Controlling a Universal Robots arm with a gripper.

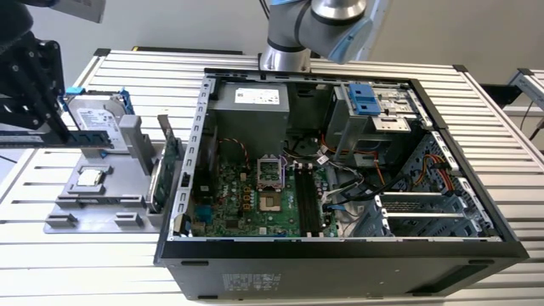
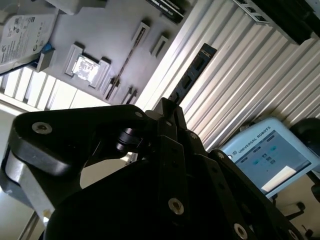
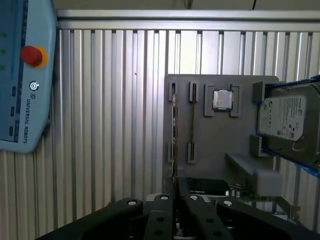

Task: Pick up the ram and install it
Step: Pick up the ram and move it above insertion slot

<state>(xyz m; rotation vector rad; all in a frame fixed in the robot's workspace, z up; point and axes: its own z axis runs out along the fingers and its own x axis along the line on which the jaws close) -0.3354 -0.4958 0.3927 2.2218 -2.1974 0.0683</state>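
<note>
My gripper (image 1: 47,131) hangs at the exterior view's left, above the grey parts tray (image 1: 102,213) and beside the open computer case (image 1: 340,248). It is shut on the ram (image 1: 89,138), a thin dark stick that juts out level toward the case. In the second wrist view the ram (image 2: 192,75) with its row of black chips sticks out from between the closed fingers (image 2: 172,122). In the first wrist view the ram (image 3: 174,150) shows edge-on as a thin line above the gripper (image 3: 175,197). The motherboard's long black memory slots (image 1: 310,201) lie inside the case.
On the tray stand a silver hard drive in a blue frame (image 1: 93,118), a processor chip (image 1: 92,178) and an upright green expansion card (image 1: 170,153). A blue teach pendant (image 3: 22,75) lies on the slatted table. Cables and drive cages crowd the case's right side.
</note>
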